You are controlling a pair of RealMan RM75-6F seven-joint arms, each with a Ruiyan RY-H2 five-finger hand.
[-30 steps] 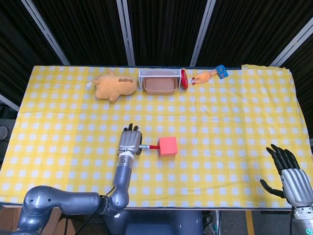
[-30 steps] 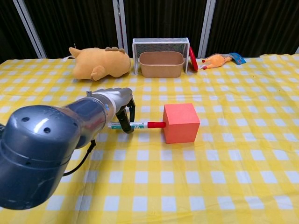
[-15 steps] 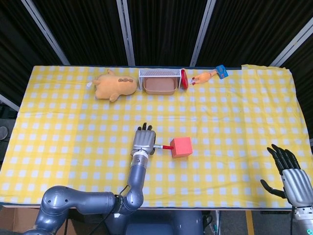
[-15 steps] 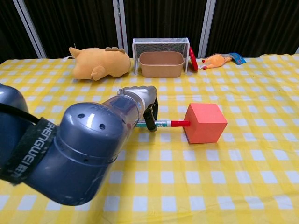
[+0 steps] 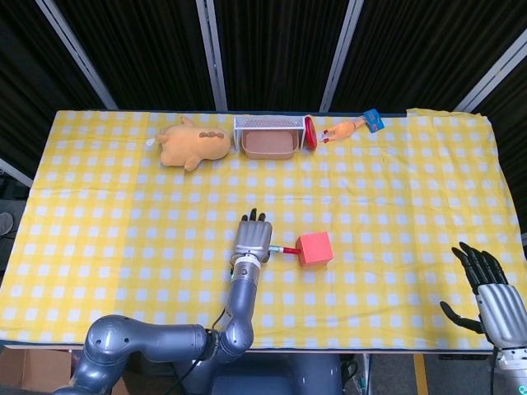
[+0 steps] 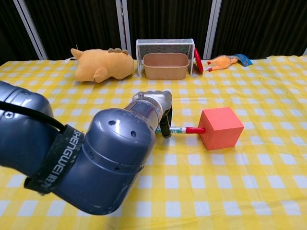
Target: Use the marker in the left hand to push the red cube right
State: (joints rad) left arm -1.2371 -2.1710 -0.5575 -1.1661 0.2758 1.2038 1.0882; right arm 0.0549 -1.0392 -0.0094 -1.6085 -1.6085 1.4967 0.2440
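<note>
The left hand (image 5: 252,239) is down on the yellow checked tablecloth (image 5: 123,214), fingers wrapped around the marker (image 6: 184,130), which lies level and points straight at the red cube (image 6: 221,127). The red cap end is right up against the cube's left face, touching it as far as the chest view shows. The cube sits flat on the cloth, just right of that hand and well in front of the tan tub (image 6: 166,65), slightly right of the tub's line.

That tub sits under a white wire rack (image 5: 265,123) at the far edge of the cloth. Left of the rack lies an orange plush animal (image 6: 102,64). Tight against the rack's right side leans a red disc (image 5: 310,132), on edge, and just right of that lies a rubber chicken toy (image 5: 344,129) with a blue tag (image 5: 375,120) at its far end.

Far off to the right of the cube, at the near corner of the cloth, the right hand (image 5: 492,294) hovers with dark fingers spread wide and nothing in them.
</note>
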